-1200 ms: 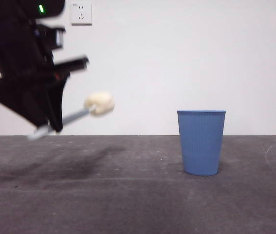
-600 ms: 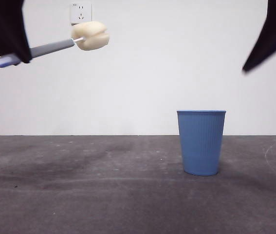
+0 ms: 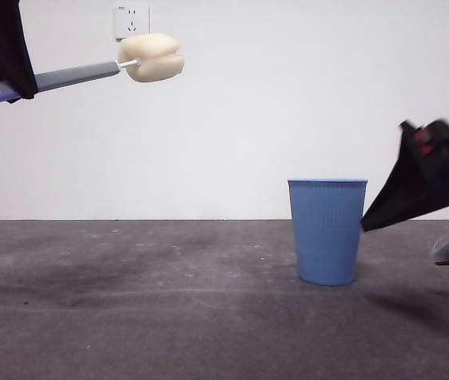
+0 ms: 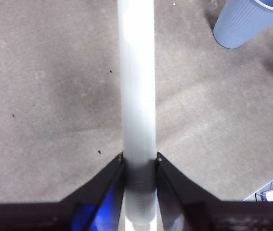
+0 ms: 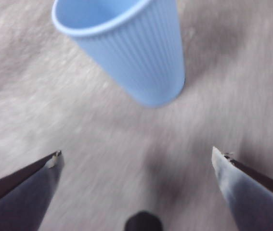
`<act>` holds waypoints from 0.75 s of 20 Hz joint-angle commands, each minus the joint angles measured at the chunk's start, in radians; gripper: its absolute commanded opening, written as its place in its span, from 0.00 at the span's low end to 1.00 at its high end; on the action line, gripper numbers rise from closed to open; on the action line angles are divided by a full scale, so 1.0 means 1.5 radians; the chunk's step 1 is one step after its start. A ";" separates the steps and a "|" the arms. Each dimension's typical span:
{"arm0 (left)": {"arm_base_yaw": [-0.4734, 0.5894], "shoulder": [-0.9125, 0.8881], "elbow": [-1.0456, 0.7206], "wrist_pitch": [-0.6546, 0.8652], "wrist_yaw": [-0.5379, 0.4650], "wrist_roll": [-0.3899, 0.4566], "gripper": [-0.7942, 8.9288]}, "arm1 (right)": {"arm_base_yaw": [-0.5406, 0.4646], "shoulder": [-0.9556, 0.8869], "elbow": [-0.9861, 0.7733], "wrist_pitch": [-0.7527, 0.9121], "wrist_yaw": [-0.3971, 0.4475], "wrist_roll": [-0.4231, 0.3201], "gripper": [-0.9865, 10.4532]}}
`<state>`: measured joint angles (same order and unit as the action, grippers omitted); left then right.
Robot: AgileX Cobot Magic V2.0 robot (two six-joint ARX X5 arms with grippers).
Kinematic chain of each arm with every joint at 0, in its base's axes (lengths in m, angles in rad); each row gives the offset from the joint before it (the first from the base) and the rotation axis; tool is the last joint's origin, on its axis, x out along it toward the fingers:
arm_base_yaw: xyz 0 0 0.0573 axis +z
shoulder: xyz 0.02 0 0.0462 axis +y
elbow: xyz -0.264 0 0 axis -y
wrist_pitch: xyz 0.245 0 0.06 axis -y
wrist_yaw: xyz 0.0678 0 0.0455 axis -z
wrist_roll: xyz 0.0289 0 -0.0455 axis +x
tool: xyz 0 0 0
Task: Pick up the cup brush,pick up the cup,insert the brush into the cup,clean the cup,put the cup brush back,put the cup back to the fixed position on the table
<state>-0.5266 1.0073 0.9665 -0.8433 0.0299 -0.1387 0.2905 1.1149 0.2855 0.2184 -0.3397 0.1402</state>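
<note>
Dark grey matte table (image 3: 169, 317) runs across the lower half of the front view, plain white wall behind with a socket plate (image 3: 131, 21) at upper left and another at upper right.

Upper left of the front view: left gripper (image 4: 139, 161) clamped tight on the long grey handle of the cup brush (image 3: 81, 77), held high off the table, roughly level. Cream-yellow rounded sponge head points toward frame centre, just below the upper-left socket.

Right of centre: blue ribbed plastic cup (image 3: 328, 229) stands upright on the table, untouched.

Right edge of the front view: right gripper (image 5: 136, 159) low and beside the cup, blurred. Right wrist view shows its jaws spread wide, nothing between them, cup just ahead of the tips, not touching.
</note>
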 commanded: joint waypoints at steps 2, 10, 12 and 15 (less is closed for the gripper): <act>-0.002 -0.002 -0.006 0.005 0.002 0.008 0.07 | 0.019 0.106 -0.007 0.130 0.006 -0.032 0.61; -0.003 -0.002 -0.006 0.002 0.002 0.008 0.07 | 0.052 0.326 -0.006 0.393 0.043 -0.049 0.61; -0.003 -0.002 -0.006 0.002 0.002 0.007 0.07 | 0.055 0.356 -0.006 0.429 0.061 -0.067 0.61; -0.003 -0.002 -0.006 0.002 0.002 0.005 0.07 | 0.056 0.382 -0.004 0.479 0.071 -0.078 0.61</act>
<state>-0.5270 1.0073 0.9665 -0.8440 0.0303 -0.1387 0.3729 1.6810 0.2855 0.9386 -0.2382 0.0341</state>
